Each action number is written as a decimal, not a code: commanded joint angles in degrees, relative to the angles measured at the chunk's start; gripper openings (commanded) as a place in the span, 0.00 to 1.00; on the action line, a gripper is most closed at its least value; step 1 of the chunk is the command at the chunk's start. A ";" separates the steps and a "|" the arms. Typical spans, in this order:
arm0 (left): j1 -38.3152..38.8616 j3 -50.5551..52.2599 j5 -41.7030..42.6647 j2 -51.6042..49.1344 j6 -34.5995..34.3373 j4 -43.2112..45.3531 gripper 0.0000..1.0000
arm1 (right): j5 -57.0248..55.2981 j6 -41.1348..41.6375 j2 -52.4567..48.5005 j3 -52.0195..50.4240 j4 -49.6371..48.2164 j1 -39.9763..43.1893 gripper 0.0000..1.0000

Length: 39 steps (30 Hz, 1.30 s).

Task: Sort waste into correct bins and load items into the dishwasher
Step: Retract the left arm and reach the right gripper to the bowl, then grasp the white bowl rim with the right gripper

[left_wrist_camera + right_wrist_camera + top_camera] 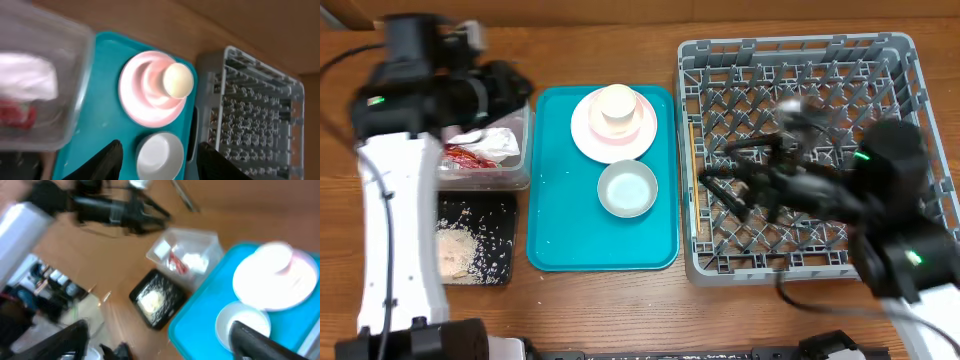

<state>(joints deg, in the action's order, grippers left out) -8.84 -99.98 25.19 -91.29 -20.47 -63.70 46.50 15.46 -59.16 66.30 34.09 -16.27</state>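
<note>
Teal plastic tray (pixel 555 200) in the middle of the bench (pixel 620 310) carries the pale pink plate (pixel 585 130) with the cream cup (pixel 617 105) on top and the grey-white bowl (pixel 627 188) just beside it, with the grey dish rack (pixel 800 50) standing to its right. On the other side, the red wrapper (pixel 468 157) and white napkin (pixel 495 142) lie in the clear tub (pixel 525 150), and rice grains (pixel 455 245) are scattered in the black tray (pixel 505 215) next to it. The left gripper (pixel 160 150) hangs near the tub with its jaws released, and the right gripper (pixel 160 330), blurred above the rack, is spread wide too.
</note>
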 commanded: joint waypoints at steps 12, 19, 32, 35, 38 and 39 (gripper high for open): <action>-16.85 -1.01 2.69 2.43 1.64 -11.30 1.00 | -59.52 1.05 -40.76 0.68 -12.83 -38.36 0.51; -16.85 -1.01 2.69 2.43 1.64 -11.28 1.00 | -59.39 -1.40 -47.08 0.61 -13.40 -38.36 0.45; -16.85 -1.01 2.69 2.43 1.64 -11.28 1.00 | -59.25 -5.01 -48.24 -0.66 -13.44 -38.62 0.17; -16.85 -1.01 2.69 2.43 1.64 -11.28 1.00 | -57.46 -5.03 -48.17 -0.46 -13.42 -38.86 0.04; -16.85 -1.01 2.69 2.43 1.64 -11.28 1.00 | -54.23 -5.01 -47.82 1.09 -12.46 -38.86 0.04; -16.85 -1.01 2.69 2.43 1.64 -11.28 1.00 | -53.86 -5.01 -47.60 1.51 -12.26 -38.86 0.04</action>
<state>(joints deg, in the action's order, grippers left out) -25.76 -100.14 27.86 -90.00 -19.51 -75.05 -11.29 10.46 -107.33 66.32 21.15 -54.83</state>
